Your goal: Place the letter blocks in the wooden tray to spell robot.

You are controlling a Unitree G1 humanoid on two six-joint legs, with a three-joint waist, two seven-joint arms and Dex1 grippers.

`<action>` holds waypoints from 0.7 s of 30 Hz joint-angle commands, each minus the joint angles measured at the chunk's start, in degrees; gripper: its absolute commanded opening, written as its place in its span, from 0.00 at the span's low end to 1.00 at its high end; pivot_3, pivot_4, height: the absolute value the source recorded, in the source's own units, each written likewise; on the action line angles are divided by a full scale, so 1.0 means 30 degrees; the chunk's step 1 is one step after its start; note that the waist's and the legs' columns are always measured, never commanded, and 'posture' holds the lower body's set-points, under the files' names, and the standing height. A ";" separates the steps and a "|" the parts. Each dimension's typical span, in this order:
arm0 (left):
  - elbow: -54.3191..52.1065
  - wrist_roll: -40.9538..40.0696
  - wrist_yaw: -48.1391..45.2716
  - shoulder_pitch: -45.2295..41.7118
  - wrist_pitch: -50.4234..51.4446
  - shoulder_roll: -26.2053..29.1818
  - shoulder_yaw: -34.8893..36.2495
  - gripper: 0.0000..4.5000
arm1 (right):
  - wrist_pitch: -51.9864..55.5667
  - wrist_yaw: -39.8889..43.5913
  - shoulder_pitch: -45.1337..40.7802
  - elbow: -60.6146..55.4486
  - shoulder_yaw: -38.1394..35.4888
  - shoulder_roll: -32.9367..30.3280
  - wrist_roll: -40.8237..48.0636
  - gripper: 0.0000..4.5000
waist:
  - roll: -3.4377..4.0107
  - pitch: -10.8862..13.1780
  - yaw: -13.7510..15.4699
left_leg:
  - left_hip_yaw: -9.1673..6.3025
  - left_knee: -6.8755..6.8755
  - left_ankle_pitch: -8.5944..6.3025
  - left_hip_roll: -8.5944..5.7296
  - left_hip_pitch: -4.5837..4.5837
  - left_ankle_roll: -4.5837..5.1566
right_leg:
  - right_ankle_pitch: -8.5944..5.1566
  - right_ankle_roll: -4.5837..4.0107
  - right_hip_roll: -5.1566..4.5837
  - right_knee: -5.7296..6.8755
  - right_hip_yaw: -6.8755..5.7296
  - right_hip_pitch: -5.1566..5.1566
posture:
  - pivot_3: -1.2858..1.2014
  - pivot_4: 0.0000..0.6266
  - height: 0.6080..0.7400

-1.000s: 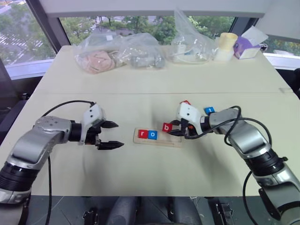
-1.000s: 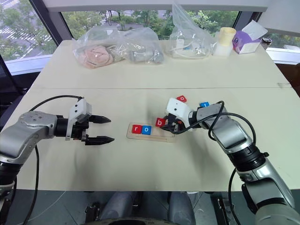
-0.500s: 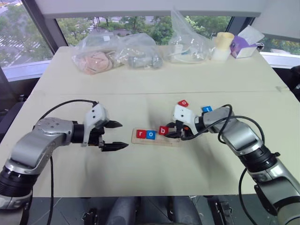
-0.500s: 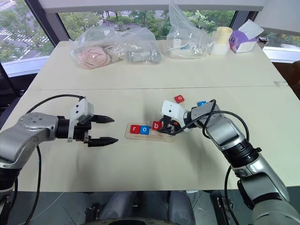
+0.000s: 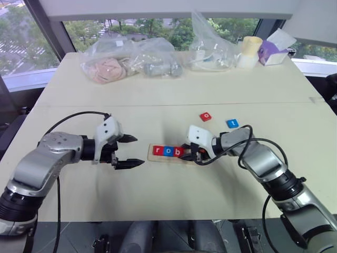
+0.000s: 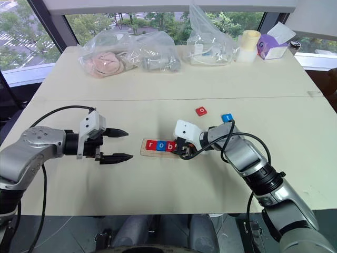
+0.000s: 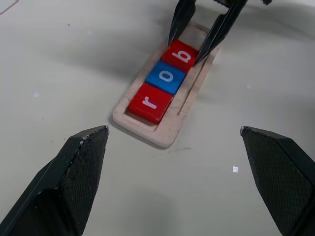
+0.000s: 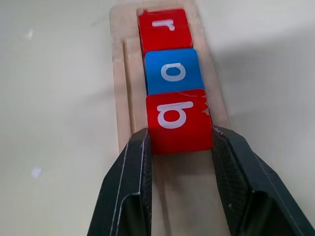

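The wooden tray (image 5: 158, 159) lies at the table's middle. In its slot sit a red r block (image 5: 157, 151), a blue o block (image 5: 168, 151) and a red b block (image 8: 178, 120), side by side. My right gripper (image 8: 179, 135) is shut on the b block, one finger on each side, and the block rests against the blue o. My left gripper (image 5: 138, 151) hangs open just left of the tray's end, nothing between its fingers. A red o block (image 5: 205, 116) and a blue t block (image 5: 232, 123) lie loose on the table behind the right arm.
Along the table's far edge lie clear plastic bags (image 5: 129, 59) of odds and ends, with a pale cup (image 5: 251, 48) and a purple tissue box (image 5: 274, 50) to their right. A seam (image 5: 158, 104) crosses the tabletop behind the blocks.
My right gripper has carried the b block left and down, from above the tray's right part into the slot beside the blue o. The left gripper has stayed open and in place.
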 commanded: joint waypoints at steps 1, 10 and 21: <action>-0.0134 0.0169 -0.0050 -0.0066 -0.0421 -0.0014 0.0132 1.00 | -0.0089 -0.0222 -0.0197 -0.0520 0.0010 0.0247 -0.0216 0.25 | 0.0000 0.0000 0.0001 | 0.0000 0.0001 0.0000 0.0000 0.0001 0.0000 | 0.0000 0.0000 0.0000 0.0001 0.0000 0.0001 | 0.52 0.24 1.00; -0.0710 0.0215 0.0317 0.0175 -0.0198 -0.0210 0.0089 1.00 | -0.0550 -0.0309 -0.0260 -0.0167 0.0191 0.0421 -0.0616 0.59 | -0.0001 -0.0001 -0.0016 | -0.0001 0.0003 0.0001 0.0000 0.0012 0.0000 | 0.0002 0.0000 0.0003 0.0004 -0.0001 0.0012 | 0.52 0.24 1.00; -0.0627 -0.0018 0.0560 -0.0084 0.0020 -0.0635 0.0351 1.00 | 0.1199 -0.2824 -0.2467 -0.1143 -0.3347 0.2121 0.0540 0.99 | -0.0002 -0.0003 -0.0297 | -0.0006 0.0002 0.0009 0.0002 0.0018 -0.0011 | 0.0007 0.0001 0.0011 0.0031 0.0005 0.0002 | 0.52 0.24 1.00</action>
